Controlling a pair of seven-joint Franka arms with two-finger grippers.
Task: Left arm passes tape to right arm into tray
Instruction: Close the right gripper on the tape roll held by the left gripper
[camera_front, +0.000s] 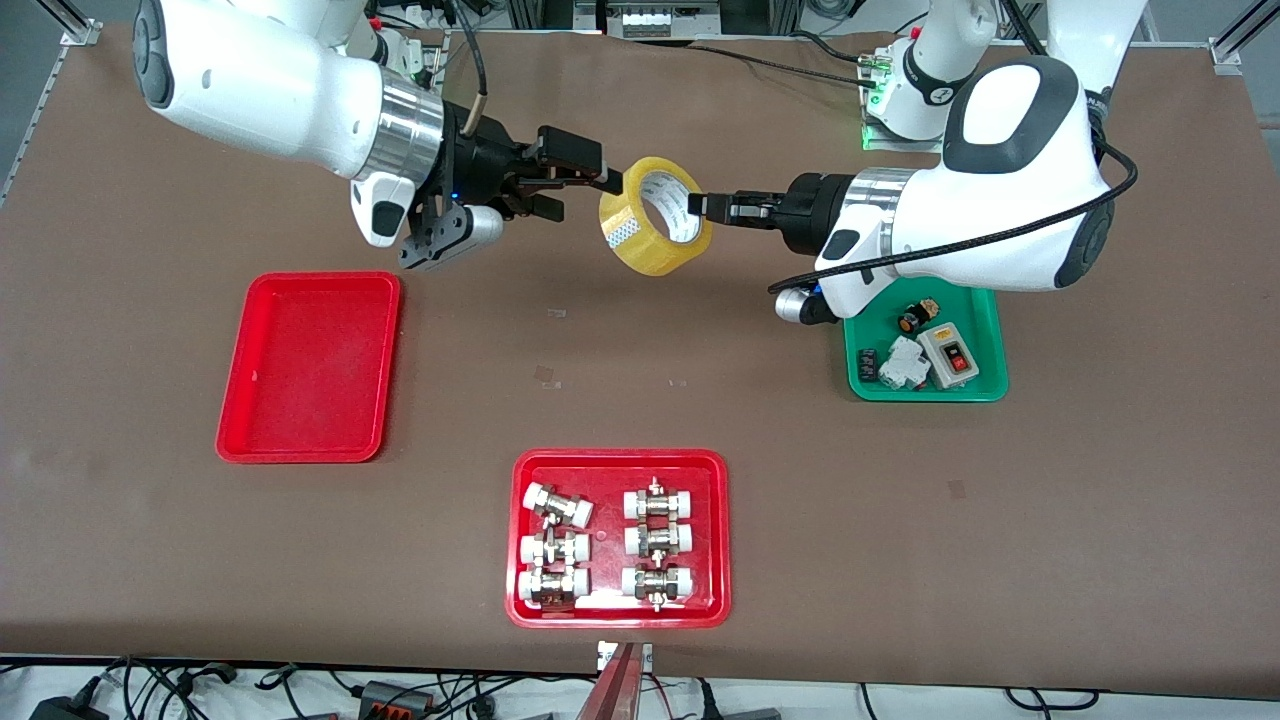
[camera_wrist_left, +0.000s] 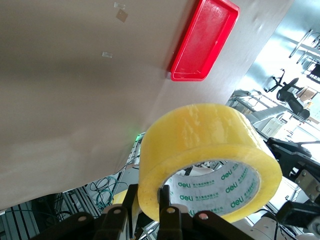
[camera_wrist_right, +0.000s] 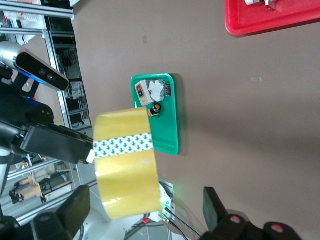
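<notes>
Tape held in mid-air between my two arms.

My left end effector (camera_front: 697, 207) pinches the tape (camera_front: 655, 215) over bare tabletop (camera_front: 640, 340), hole tilted toward the front camera; right end effector (camera_front: 590, 185) spread around it, fingertips partly hidden.

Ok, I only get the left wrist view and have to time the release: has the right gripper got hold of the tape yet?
Observer: Not yet. In the front view the right gripper is at the tape with its fingers open; only the left gripper grips it.
Operator: Where does the tape go next?
Observer: The plain red tray lies toward the right arm's end of the table.
Operator: Anything under my arm?
Observer: A green tray holding switches lies below the left arm.
</notes>
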